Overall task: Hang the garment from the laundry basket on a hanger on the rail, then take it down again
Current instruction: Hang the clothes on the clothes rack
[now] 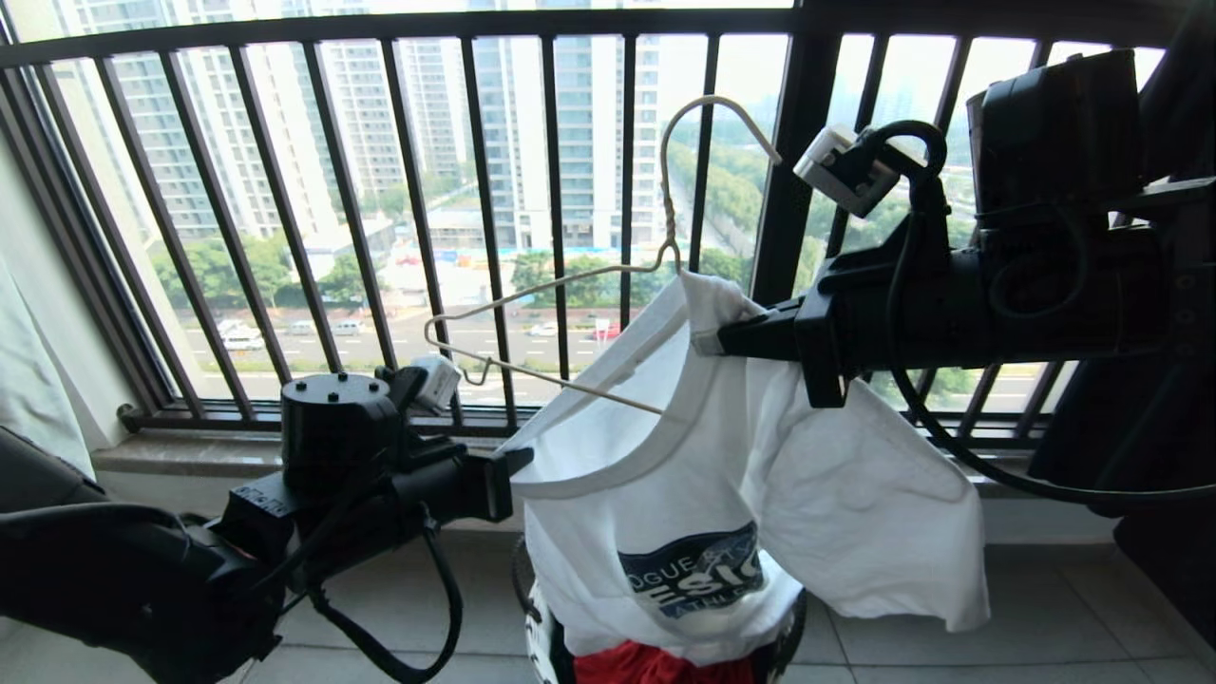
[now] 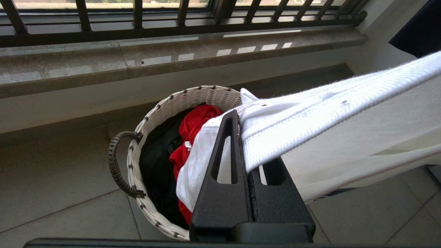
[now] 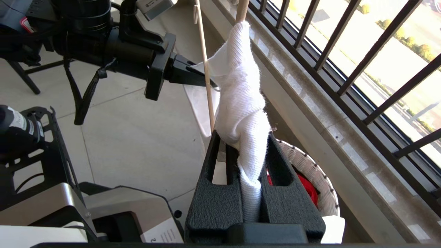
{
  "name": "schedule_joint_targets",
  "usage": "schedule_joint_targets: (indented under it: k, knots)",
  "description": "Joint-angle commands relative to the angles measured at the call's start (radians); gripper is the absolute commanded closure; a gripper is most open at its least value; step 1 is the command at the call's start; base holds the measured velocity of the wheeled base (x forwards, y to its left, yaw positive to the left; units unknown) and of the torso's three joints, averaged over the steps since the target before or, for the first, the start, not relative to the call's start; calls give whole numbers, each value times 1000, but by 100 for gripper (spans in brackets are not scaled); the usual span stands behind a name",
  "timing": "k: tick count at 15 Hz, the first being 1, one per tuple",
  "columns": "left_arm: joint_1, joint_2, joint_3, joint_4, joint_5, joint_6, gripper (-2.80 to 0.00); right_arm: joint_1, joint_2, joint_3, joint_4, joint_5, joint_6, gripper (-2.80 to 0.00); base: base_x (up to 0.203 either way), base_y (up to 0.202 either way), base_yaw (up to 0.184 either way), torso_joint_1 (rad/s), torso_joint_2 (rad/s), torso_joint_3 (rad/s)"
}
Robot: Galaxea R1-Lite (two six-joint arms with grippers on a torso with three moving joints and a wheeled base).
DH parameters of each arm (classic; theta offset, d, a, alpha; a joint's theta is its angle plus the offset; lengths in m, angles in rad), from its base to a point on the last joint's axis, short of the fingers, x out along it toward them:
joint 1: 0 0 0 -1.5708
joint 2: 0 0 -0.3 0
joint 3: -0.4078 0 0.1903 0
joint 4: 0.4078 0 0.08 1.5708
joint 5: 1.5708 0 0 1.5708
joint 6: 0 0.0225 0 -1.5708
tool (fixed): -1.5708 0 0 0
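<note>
Head view: the garment (image 1: 722,494), a white T-shirt with a dark blue chest logo, hangs in mid-air above the laundry basket (image 1: 541,636), with its hem reaching the basket mouth. The right hand (image 1: 708,337) is clamped on one shoulder of the garment at the top, where the cloth already covers that end of the hanger (image 1: 560,285). The left hand (image 1: 518,461) is lower and pinches the neckline rim at the opposite side. Judged purpose: the two grips stretch the collar open so that the bare hanger arm, which still projects outside the neck opening, can be fed inside. The hanger hook stands free in front of the window railing (image 1: 380,190); the rail is not in view, so the hanging step is judged not yet reached.

Left wrist view: the fingers (image 2: 224,172) are closed together with the ribbed collar band nipped at their tips. This view best shows the basket interior, which holds a red garment (image 2: 193,127) and dark cloth.

Right wrist view: the fingers (image 3: 213,196) are closed on a twisted bunch of white cloth, and the hanger wire runs just beside that bunch. This view also shows the left hand from the side.
</note>
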Motion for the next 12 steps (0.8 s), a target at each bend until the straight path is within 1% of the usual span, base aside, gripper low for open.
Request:
schedule_joint_targets:
  k: [1, 4, 6, 7, 9, 10, 12]
  knots:
    - [39, 5, -14, -5, 0, -2, 0, -20, -8, 1, 0, 39, -1, 0, 0, 0, 0, 0, 0, 0]
    - [88, 7, -34, -1, -6, -1, 0, -24, -20, 10, 0, 62, -1, 0, 0, 0, 0, 0, 0, 0]
    - [113, 5, -39, -1, -46, -2, 0, -28, -32, 15, 0, 98, -1, 0, 0, 0, 0, 0, 0, 0]
    - [125, 6, -42, -1, -52, -2, 0, -39, -35, 17, 0, 118, -1, 0, 0, 0, 0, 0, 0, 0]
    - [132, 10, -47, 0, -54, -2, 0, -56, -52, 22, -1, 188, 2, 0, 0, 0, 0, 0, 0, 0]
    - [132, 13, -47, 0, -54, -2, 0, -57, -59, 24, 0, 210, 5, 0, 0, 0, 0, 0, 0, 0]
    - [132, 13, -47, 0, -54, -2, 0, -57, -62, 39, -1, 229, 1, 0, 0, 0, 0, 0, 0, 0]
